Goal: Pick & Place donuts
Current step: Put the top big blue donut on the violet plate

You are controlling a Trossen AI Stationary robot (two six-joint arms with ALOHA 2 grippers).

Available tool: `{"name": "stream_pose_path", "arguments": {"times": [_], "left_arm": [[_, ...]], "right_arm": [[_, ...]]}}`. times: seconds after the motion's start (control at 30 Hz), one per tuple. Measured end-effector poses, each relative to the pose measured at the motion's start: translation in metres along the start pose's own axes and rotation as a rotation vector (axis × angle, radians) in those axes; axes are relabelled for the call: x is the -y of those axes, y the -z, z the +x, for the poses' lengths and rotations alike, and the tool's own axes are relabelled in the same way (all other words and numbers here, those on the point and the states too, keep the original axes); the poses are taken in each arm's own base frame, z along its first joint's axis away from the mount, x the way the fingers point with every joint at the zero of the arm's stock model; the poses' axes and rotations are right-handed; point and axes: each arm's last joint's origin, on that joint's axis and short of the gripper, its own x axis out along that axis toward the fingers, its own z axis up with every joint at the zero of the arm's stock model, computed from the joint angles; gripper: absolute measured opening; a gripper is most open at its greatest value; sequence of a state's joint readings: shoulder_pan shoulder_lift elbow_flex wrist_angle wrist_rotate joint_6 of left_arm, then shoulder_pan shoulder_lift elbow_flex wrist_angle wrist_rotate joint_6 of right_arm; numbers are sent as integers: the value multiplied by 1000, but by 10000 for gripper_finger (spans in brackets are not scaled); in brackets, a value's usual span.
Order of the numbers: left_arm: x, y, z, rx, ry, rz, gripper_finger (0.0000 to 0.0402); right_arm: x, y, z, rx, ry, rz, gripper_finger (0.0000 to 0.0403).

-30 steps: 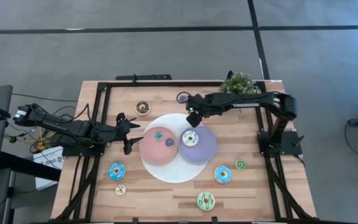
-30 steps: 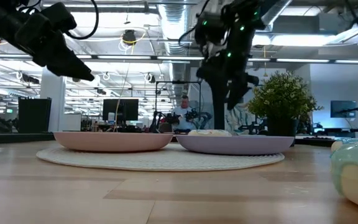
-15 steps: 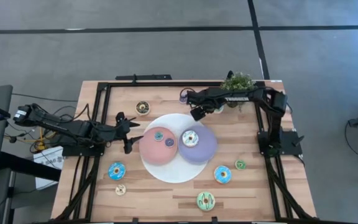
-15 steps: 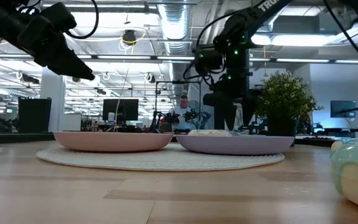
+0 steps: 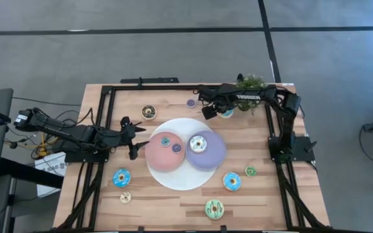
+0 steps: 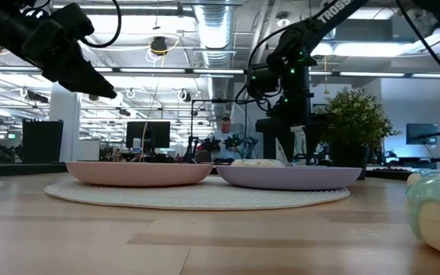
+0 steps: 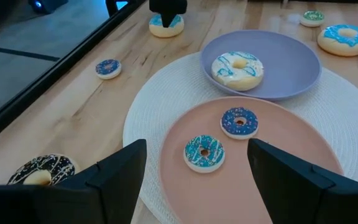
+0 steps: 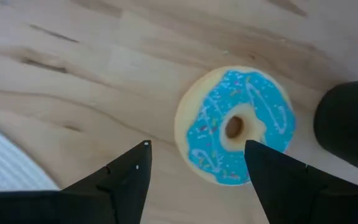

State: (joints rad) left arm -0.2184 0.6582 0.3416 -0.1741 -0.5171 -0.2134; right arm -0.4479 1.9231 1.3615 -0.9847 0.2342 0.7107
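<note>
The right gripper (image 5: 207, 111) hangs near the top middle of the high view, just over a blue iced donut (image 8: 235, 127) that lies flat on the wooden table (image 5: 173, 200), next to the green potted plant (image 5: 250, 83). Its fingers (image 8: 120, 180) are spread wide, still above the donut, and they do not touch it.

The left gripper (image 5: 133, 136) waits at the left of the pink plate (image 5: 157, 155), with its fingers spread too.

The pink plate holds a small blue donut (image 7: 204, 152) and a small purple donut (image 7: 238, 122). The purple plate (image 5: 214, 155) sits just right of it and holds a white donut with blue stripes (image 5: 197, 144). Both plates rest on a round white mat (image 5: 173, 178).

More donuts lie on the table: a brown one (image 5: 148, 112) at the upper left, a small purple one (image 5: 191, 102) near the top, a big blue one (image 5: 121, 177) and a small tan one (image 5: 125, 197) at the lower left, and a blue one (image 5: 232, 182), a small green one (image 5: 250, 171) and a big green one (image 5: 214, 208) at the lower right.
</note>
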Motion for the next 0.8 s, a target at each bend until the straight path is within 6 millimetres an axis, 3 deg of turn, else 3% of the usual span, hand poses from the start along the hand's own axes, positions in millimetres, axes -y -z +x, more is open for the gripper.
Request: {"name": "stream_pose_path", "arguments": {"times": [0.23,0.5,0.8], "left_arm": [[0,0,0,0,0,0,274],[0,0,0,1,-11,7,274],[-1,0,0,4,-20,10,274]], "right_arm": [[-3,-2,19,-45,9,-13,249],[-7,-3,21,-30,-2,-30,244],[-6,-1,21,-46,7,-35,149]]}}
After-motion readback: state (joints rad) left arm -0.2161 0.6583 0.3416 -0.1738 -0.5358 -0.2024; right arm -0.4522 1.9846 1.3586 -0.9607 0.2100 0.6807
